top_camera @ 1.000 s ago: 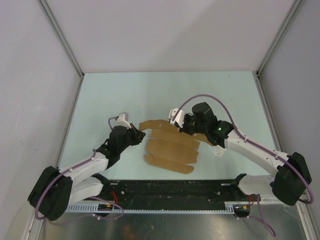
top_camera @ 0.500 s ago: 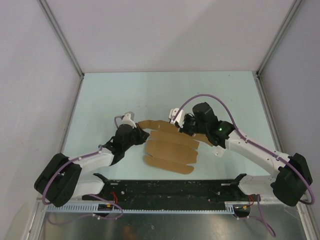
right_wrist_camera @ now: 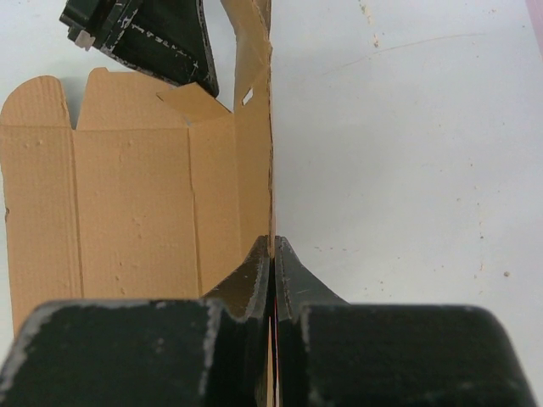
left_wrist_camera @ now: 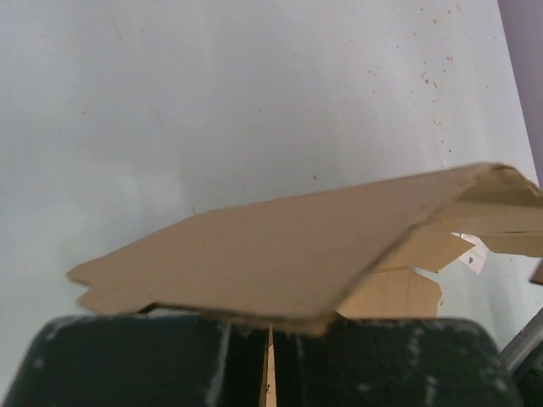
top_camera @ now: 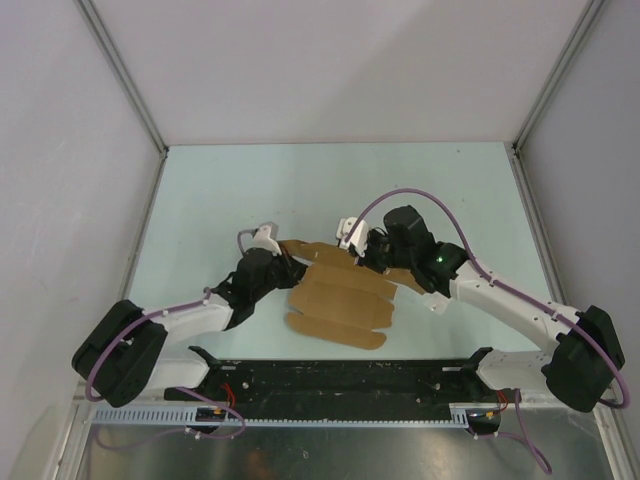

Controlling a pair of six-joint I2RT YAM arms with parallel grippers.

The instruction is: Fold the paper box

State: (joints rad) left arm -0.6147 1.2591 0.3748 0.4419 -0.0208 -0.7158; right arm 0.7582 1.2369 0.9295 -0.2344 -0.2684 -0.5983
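The paper box (top_camera: 340,300) is a brown cardboard sheet of creased panels and rounded tabs, lying mid-table between both arms. My left gripper (top_camera: 288,265) is shut on its far left panel, which stands lifted and bent over the sheet. In the left wrist view that panel (left_wrist_camera: 280,246) spans the frame above the gripper (left_wrist_camera: 271,331), with a strip of card pinched between the fingers. My right gripper (top_camera: 362,252) is shut on the far edge, near its middle. In the right wrist view the gripper (right_wrist_camera: 272,244) clamps an upright flap, the panels (right_wrist_camera: 127,195) lie flat to the left, and the left gripper (right_wrist_camera: 144,34) shows at the top.
The pale green table (top_camera: 220,190) is bounded by grey walls on the left, far and right sides. A black rail (top_camera: 340,375) runs along the near edge between the arm bases.
My left arm has reached to the right, carrying the far left panel up and over the sheet. The right arm has held still with its grip on the far edge.
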